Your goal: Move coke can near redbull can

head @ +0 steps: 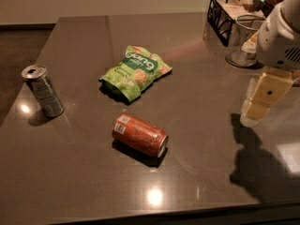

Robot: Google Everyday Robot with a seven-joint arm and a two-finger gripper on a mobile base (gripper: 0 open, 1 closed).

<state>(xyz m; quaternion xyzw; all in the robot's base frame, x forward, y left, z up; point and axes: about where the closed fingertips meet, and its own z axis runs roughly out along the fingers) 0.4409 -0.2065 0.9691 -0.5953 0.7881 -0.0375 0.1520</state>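
Observation:
The coke can (pixel 139 135) lies on its side on the dark table (pixel 93 182), near the front middle, its white label patch towards the left end. The redbull can (pixel 43 91) stands upright at the table's left edge, well to the left of the coke can. My gripper (pixel 254 112) hangs above the right side of the table, far to the right of the coke can and holding nothing. Its shadow falls on the table below it.
A green chip bag (pixel 136 71) lies behind the coke can, between it and the table's middle. A black wire basket (pixel 225 13) and a clear glass (pixel 243 41) stand at the back right, behind my arm.

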